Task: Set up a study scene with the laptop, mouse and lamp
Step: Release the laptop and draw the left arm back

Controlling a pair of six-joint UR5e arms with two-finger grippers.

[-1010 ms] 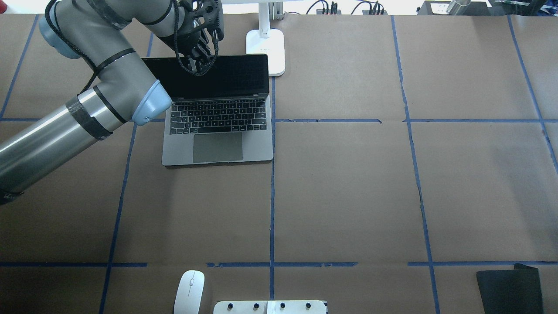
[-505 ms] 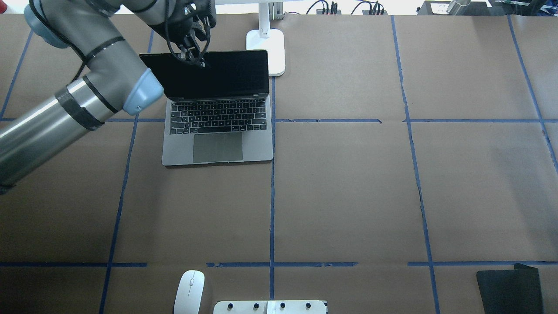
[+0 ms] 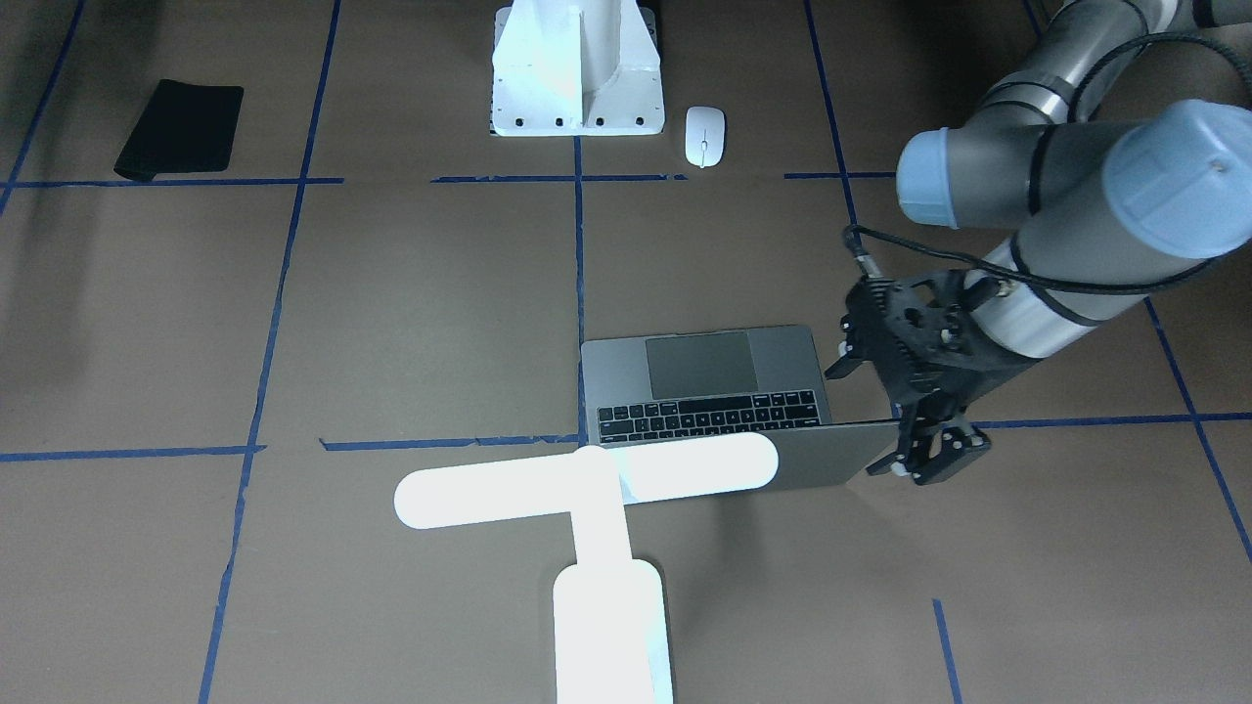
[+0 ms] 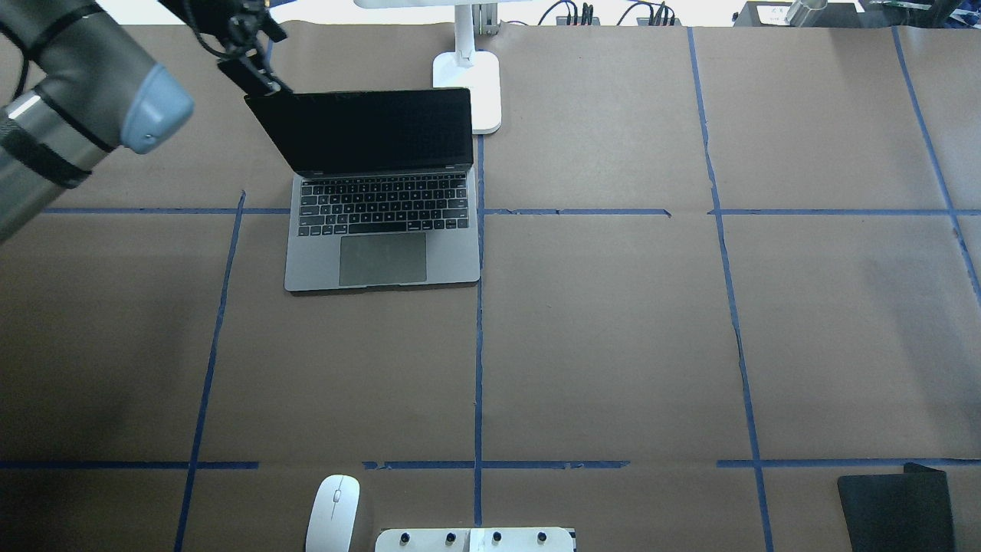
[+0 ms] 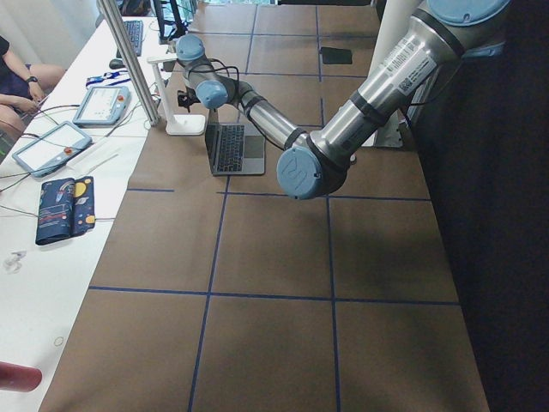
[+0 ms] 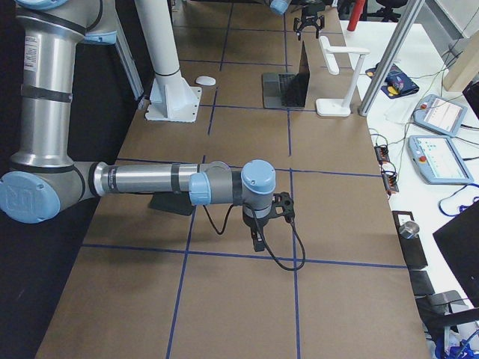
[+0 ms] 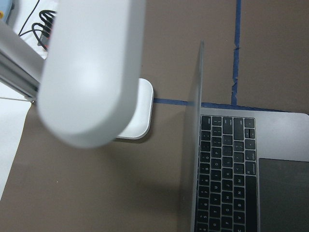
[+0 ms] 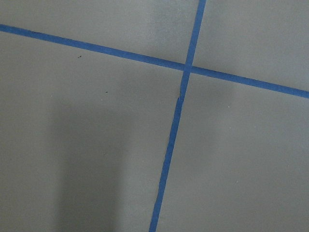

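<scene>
The left gripper (image 3: 934,455) hangs at the upper corner of the laptop (image 4: 383,261) lid, on the robot's left side of it, fingers pointing down. Whether a finger touches that corner cannot be told, but the jaws are wide open; its wrist view shows no fingers, only the lid seen edge-on with the keys beside it. The left arm reaches far across the tabletop (image 4: 613,345), elbow raised and wrist bent down behind the lid.

The right gripper (image 6: 258,239) shows only in the right side view, pointing straight down well above the tabletop beside a tape line (image 6: 224,250). It is released. Its forearm lies low and level over the robot's right end of the tabletop, and its wrist camera sees only brown paper and crossed blue tape.

The laptop stands open at the far side, lid near upright, screen dark and facing the robot. The lamp (image 3: 587,479) glows just behind it, its base (image 4: 467,84) near the lid's right corner and its bar over the lid's top edge. The mouse (image 4: 333,510) lies at the near edge, just beside the white pedestal (image 4: 475,539), well apart from the laptop. A black mat (image 4: 897,506) lies at the near right corner.
</scene>
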